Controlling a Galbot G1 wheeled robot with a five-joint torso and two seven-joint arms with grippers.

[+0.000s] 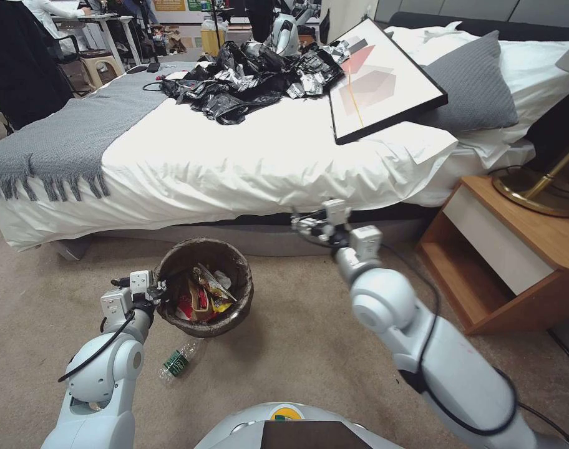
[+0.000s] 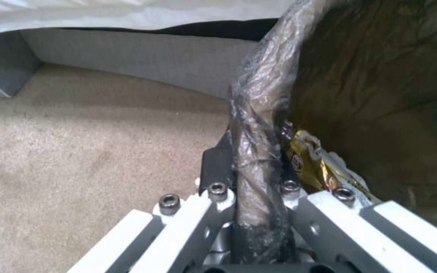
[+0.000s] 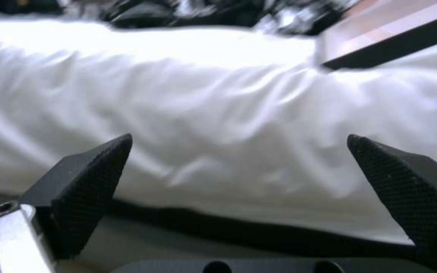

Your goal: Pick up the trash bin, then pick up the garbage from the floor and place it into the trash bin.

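Note:
The trash bin hangs just off the carpet in front of the bed, lined with a brown-black bag and holding red, yellow and tan garbage. My left gripper is shut on the bin's near-left rim, one finger outside and one inside the bag-wrapped edge. A yellow wrapper lies just inside that rim. A clear bottle with a green label lies on the carpet below the bin. My right gripper is open and holds nothing, raised at the bed's edge; its black fingertips face the white sheet.
The bed spans the view ahead, with a grey throw, a pile of black bags and a framed picture on it. A wooden nightstand stands to the right. Open carpet lies between me and the bed.

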